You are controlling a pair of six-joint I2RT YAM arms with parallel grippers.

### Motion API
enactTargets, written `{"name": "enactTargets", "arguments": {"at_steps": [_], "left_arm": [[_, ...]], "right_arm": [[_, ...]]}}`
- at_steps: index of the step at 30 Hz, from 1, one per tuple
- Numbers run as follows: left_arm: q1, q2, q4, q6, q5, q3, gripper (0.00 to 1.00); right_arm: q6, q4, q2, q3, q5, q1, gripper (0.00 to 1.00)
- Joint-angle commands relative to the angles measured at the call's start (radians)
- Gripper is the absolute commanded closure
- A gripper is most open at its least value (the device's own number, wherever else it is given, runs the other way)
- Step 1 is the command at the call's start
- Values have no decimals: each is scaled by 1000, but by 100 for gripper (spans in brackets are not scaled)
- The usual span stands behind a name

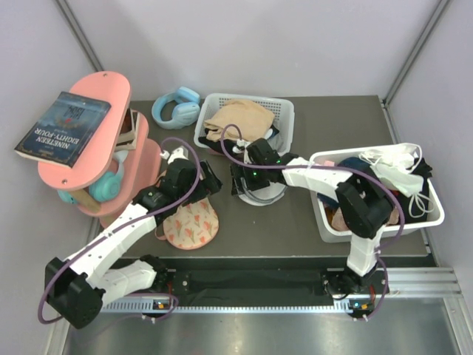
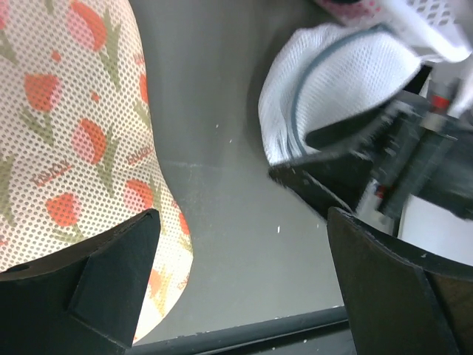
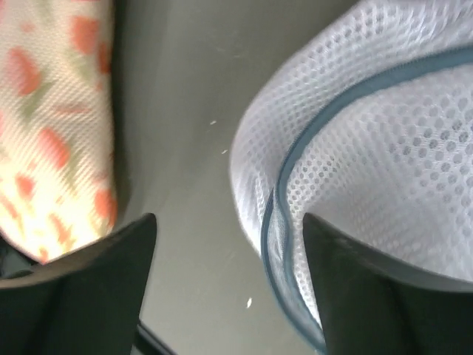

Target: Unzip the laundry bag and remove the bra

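Observation:
The cloth (image 1: pixel 191 224), peach with red flowers, lies on the dark table outside the bag, near the left arm. It also shows in the left wrist view (image 2: pixel 74 126) and the right wrist view (image 3: pixel 52 126). The laundry bag (image 1: pixel 267 195), white mesh with a grey-blue zip rim, lies to the cloth's right and shows in both wrist views (image 2: pixel 340 89) (image 3: pixel 384 148). My left gripper (image 1: pixel 203 181) (image 2: pixel 244 274) is open and empty, over bare table between cloth and bag. My right gripper (image 1: pixel 247 183) (image 3: pixel 229 281) is open, with the bag's left rim between its fingers.
A white basket (image 1: pixel 284 111) with a tan garment (image 1: pixel 240 118) stands at the back. A second white basket (image 1: pixel 436 211) of clothes stands at the right. Blue headphones (image 1: pixel 176 107) lie at the back left. A pink shelf (image 1: pixel 96 140) holding a book (image 1: pixel 63 126) stands at the left.

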Motion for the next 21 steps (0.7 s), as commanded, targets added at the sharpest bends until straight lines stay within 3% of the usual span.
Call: {"name": "enactTargets", "arguments": {"at_steps": [1,2,10,16,21], "left_arm": [[7,-28,-29,-5,-64,62,1],[7,-28,-38,-6,-74,74,1],[7,-28,-41,1,-108,97,1],[40,-16,-87,-5,-144,139,1],[143,-23,-106,12,-63,179,1]], "right_arm": [[-40,-52,-131,103,-1,4,4],[-51,-98,-140,119,1,1,0],[-63,-155,-293,127,53,-51,0],[-71,-178,-413,102,60,-202,0],[-98,-212,-519,114,71,-366,0]]}}
